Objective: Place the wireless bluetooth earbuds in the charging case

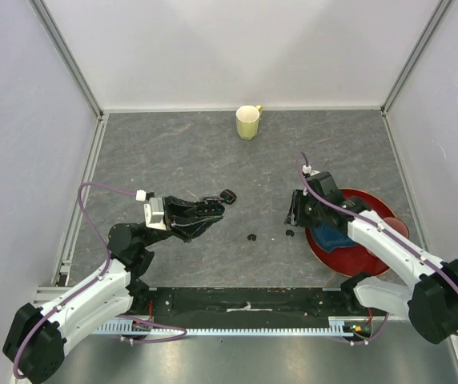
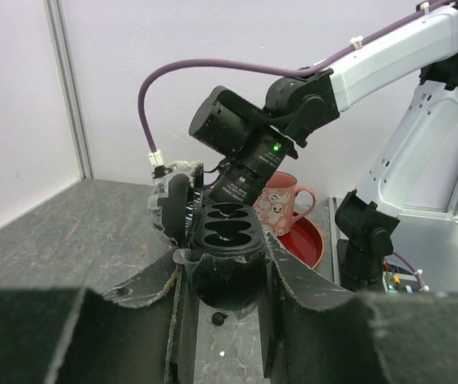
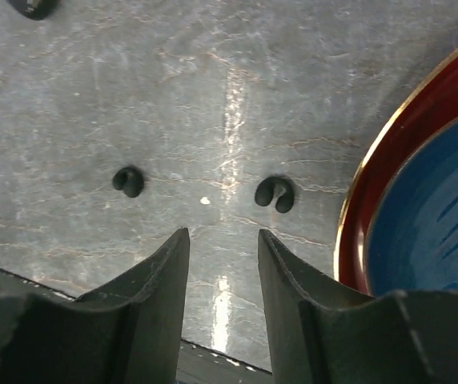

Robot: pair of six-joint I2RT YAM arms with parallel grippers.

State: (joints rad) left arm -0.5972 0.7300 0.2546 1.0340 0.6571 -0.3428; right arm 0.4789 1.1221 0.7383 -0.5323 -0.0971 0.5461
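"Which step is this?"

"The pick-up step. The left gripper [image 1: 213, 210] is squeezed tight on the charging case [image 2: 227, 240] and holds it up with its holes showing. The right gripper [image 3: 222, 236] hangs low, fingers apart, with nothing in them."

"What can it grab?"

"The near earbud [image 3: 275, 194] lies on the table [image 3: 229, 80] at 2 o'clock from the fingers. The far earbud [image 3: 129, 181] is at 10 o'clock."

"What next?"

"I think it should slide over the near one, pinch gently, then carry it to the case."

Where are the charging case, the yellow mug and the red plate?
charging case [image 2: 227, 224]: left wrist view, its slotted top.
yellow mug [image 1: 247, 128]: top view, its side.
red plate [image 3: 359, 208]: right wrist view, its rim.
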